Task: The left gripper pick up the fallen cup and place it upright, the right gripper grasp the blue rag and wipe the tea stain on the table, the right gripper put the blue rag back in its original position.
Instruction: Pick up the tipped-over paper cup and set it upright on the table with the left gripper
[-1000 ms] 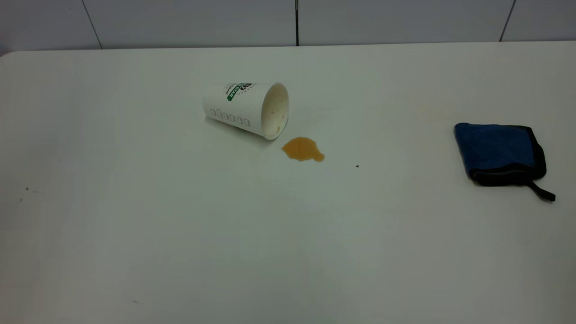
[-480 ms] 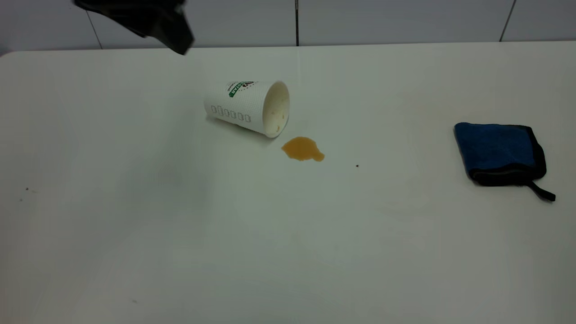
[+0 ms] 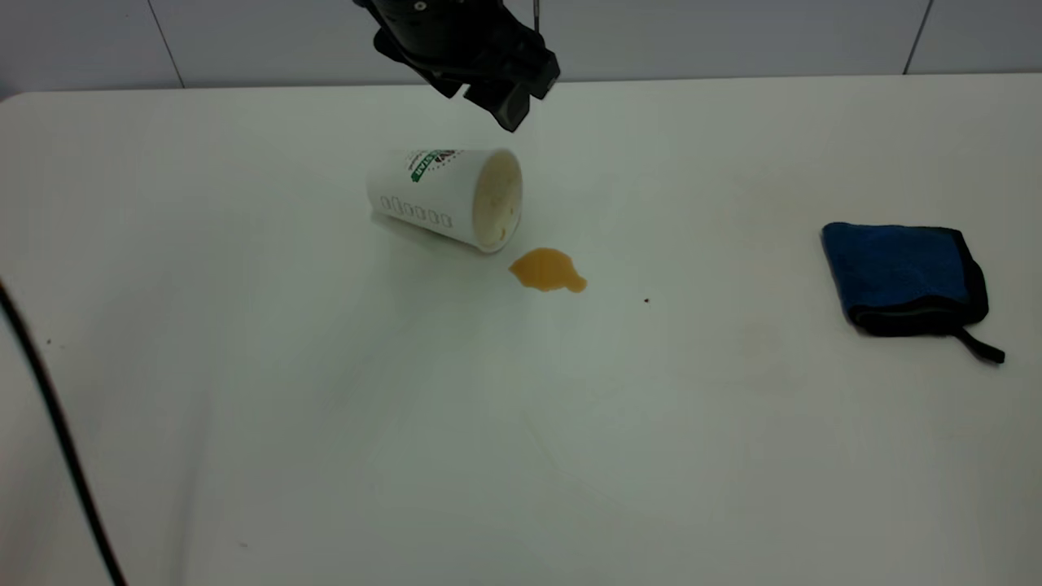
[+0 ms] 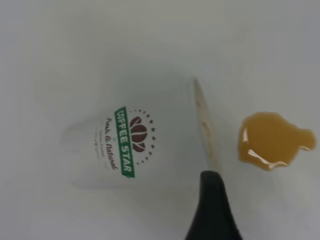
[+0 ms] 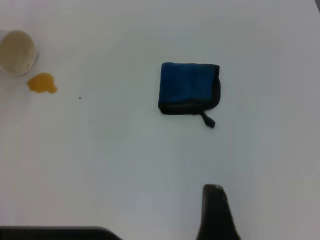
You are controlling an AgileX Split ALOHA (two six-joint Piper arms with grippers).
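Fallen cup, stain and rag on white desk [image 3: 244, 325].

Cup [image 3: 444, 197] lay on its side, far centre, mouth facing right, tea stain [image 3: 547, 270] just beside its rim. Left pincer [image 3: 496, 98] hovered above cup; opening could not be told. Blue rag [image 3: 904, 277] lay folded far right, well apart. Right pincer [image 5: 215, 212] above desk, open.

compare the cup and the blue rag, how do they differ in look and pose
The cup is white, textured paper with a green logo; the blue rag is deep-blue cloth edged in black. The cup lies tipped on its side, mouth by the tea stain; the rag lies flat and folded, far from it. Both rest untouched on the table.
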